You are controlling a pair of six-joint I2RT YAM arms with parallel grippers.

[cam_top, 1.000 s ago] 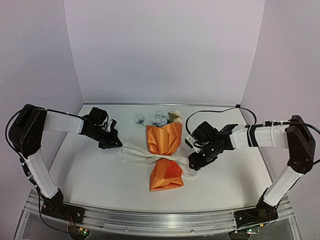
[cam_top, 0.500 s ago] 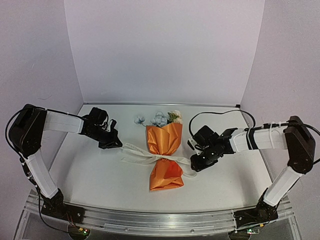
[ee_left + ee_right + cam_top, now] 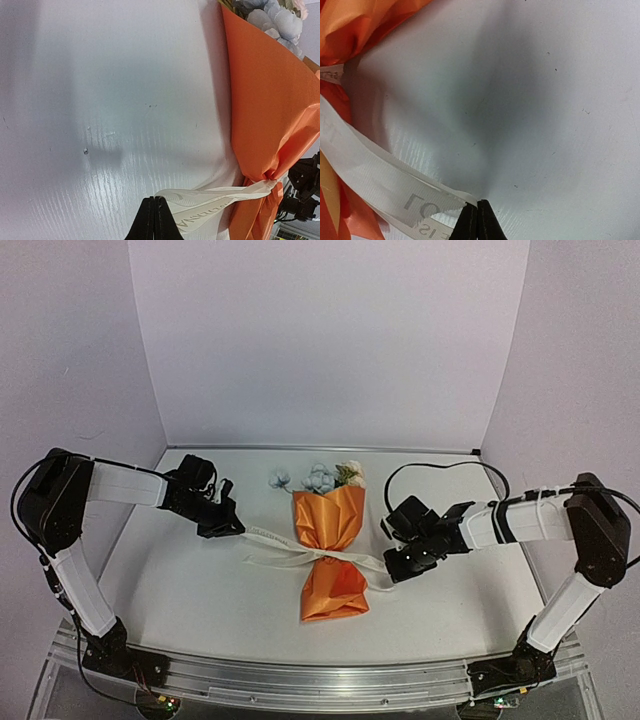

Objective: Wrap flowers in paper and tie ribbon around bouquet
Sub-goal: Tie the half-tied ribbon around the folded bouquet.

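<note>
A white table point(image 3: 180, 580) seen from above, walled in pale lilac, with two robot arms reaching in from the near corners. One bouquet point(image 3: 330, 585) lies in the middle, running near to far. It is one sheet of orange paper point(image 3: 328, 520) pinched in at the waist, with the flowers point(image 3: 320, 478) poking out at the far end. The blooms are pale blue and cream, too small here to count surely.

One cream ribbon point(image 3: 285, 550) circles the waist. It has four strands, two running left and two running right across the table. The left gripper point(image 3: 233, 529) sits at the end of one left strand. The right gripper point(image 3: 393, 574) sits at the end of one right strand, just right of the bouquet.

Only the overhead view shows both arms and the whole bouquet. The left wrist view adds what it cannot show. The left fingers point(image 3: 150, 220) are pressed together with the ribbon running out from their tips. There is grey lettering on the ribbon, and a pink bloom among the blue ones. The right wrist view shows no flowers. It shows the right fingers point(image 3: 485, 222) together, seemingly nipping a corner of the ribbon's cut end, which also carries lettering.
</note>
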